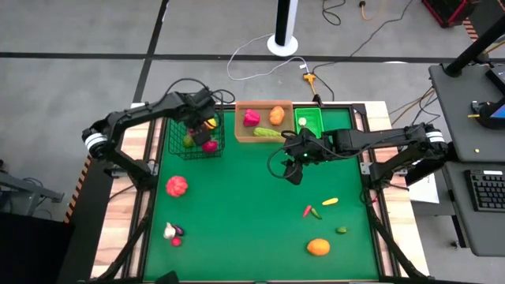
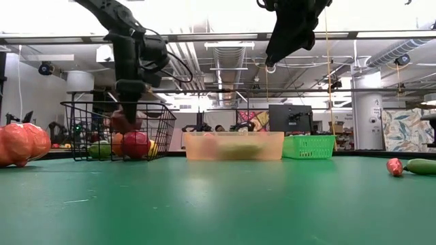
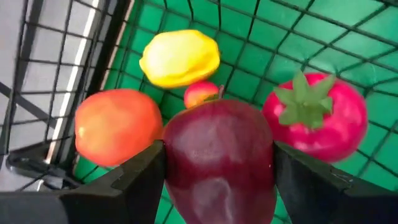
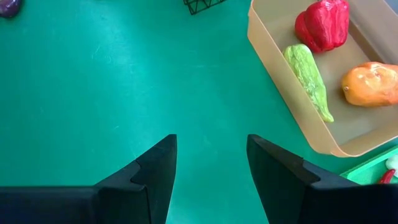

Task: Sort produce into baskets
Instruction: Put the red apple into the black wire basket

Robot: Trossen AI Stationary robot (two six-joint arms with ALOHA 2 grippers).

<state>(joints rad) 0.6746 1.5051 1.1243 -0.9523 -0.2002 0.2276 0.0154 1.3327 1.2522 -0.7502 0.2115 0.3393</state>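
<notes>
Your left end effector (image 3: 217, 171) sits down inside the black wire basket (image 1: 175, 134), its fingers clamped on a dark red apple (image 3: 219, 158) — beside it lie a yellow piece (image 3: 179, 57), an orange-red one (image 3: 117, 126) and a pink tomato (image 3: 317, 115). Your right end effector (image 4: 211, 165) hangs above the green surface (image 1: 252, 221) near the tan tray (image 4: 283, 93), fingers parted and holding nothing. That tray carries a red pepper (image 4: 323, 25), a cucumber (image 4: 308, 78) and an orange piece (image 4: 372, 84) — more produce lies scattered across the surface
</notes>
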